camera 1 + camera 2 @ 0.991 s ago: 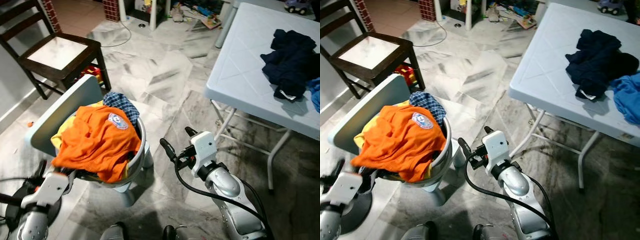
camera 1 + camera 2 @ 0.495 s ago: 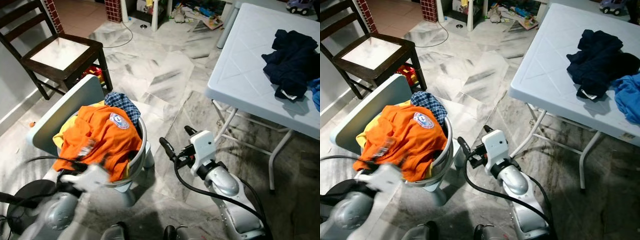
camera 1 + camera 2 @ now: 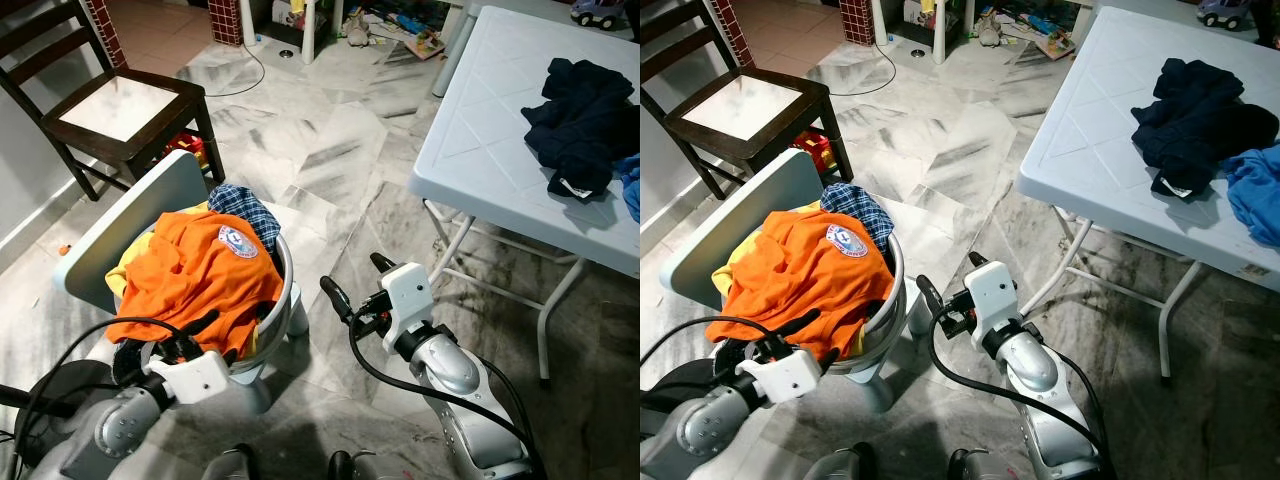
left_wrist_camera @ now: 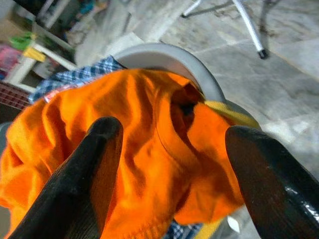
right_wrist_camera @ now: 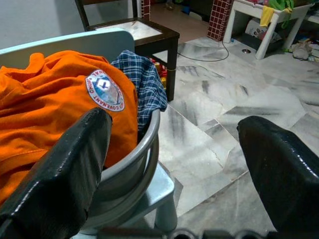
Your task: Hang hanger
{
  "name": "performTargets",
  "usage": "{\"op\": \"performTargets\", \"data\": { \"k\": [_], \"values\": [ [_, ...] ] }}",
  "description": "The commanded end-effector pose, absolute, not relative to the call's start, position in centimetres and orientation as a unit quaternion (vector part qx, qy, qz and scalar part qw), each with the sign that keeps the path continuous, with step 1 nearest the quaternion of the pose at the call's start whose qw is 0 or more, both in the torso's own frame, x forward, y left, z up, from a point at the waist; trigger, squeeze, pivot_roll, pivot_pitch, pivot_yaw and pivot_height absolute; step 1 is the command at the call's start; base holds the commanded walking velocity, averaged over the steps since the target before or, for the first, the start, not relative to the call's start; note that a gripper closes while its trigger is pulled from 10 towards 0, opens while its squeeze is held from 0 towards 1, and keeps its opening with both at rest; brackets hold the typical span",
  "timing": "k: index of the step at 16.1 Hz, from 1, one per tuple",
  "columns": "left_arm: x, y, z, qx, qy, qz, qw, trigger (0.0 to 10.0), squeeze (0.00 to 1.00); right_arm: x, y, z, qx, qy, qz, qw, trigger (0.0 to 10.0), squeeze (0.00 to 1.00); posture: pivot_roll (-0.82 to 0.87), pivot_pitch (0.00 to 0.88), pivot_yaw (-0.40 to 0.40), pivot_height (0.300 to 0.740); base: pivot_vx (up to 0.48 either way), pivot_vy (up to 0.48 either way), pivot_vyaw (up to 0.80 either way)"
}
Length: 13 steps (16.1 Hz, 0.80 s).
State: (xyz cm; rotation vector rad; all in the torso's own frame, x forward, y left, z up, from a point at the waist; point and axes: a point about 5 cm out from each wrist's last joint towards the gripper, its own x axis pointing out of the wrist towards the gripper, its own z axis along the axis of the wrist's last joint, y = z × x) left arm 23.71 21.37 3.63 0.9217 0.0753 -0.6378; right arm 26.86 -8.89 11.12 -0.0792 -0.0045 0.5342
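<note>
A grey tub seat on the floor holds a pile of clothes: an orange shirt on top, a blue checked cloth behind it and something yellow beneath. My left gripper is open at the pile's near edge, its fingers spread in front of the orange shirt without touching it. My right gripper is open above the floor just right of the seat, pointing towards the seat's rim.
A white folding table stands at the right with dark navy clothes on it. A dark wooden chair is at the back left. Toys lie far back. A black round base sits at the lower left.
My left arm has swung from the lower left in towards the front of the clothes pile. The right arm has held still.
</note>
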Motion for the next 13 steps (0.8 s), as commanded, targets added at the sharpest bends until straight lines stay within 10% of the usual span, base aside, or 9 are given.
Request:
{"op": "performTargets", "data": {
  "k": [1, 11, 12, 13],
  "values": [
    [23.1, 21.9, 2.9, 0.435, 0.067, -0.316, 0.841, 10.0, 0.00, 26.7, -9.4, 10.8, -0.040, 0.004, 0.254, 0.966, 10.0, 0.00, -0.02, 0.178, -0.031, 0.740, 0.000, 0.000, 0.00],
    [25.2, 25.0, 4.3, 0.496, 0.133, -0.349, 0.784, 10.0, 0.00, 26.8, -9.0, 10.7, -0.040, 0.004, 0.258, 0.965, 10.0, 0.00, -0.01, 0.178, -0.022, 0.740, 0.000, 0.000, 0.00],
    [25.3, 25.1, 4.2, 0.501, 0.137, -0.350, 0.780, 8.9, 0.00, 26.8, -8.9, 10.7, -0.039, 0.004, 0.258, 0.965, 10.0, 0.00, -0.01, 0.178, -0.021, 0.740, 0.000, 0.000, 0.00],
    [25.4, 25.1, 4.3, 0.505, 0.137, -0.354, 0.775, 3.6, 0.00, 26.8, -8.9, 10.7, -0.039, 0.005, 0.258, 0.965, 10.0, 0.00, -0.01, 0.178, -0.021, 0.740, 0.000, 0.000, 0.00]
  ]
}}
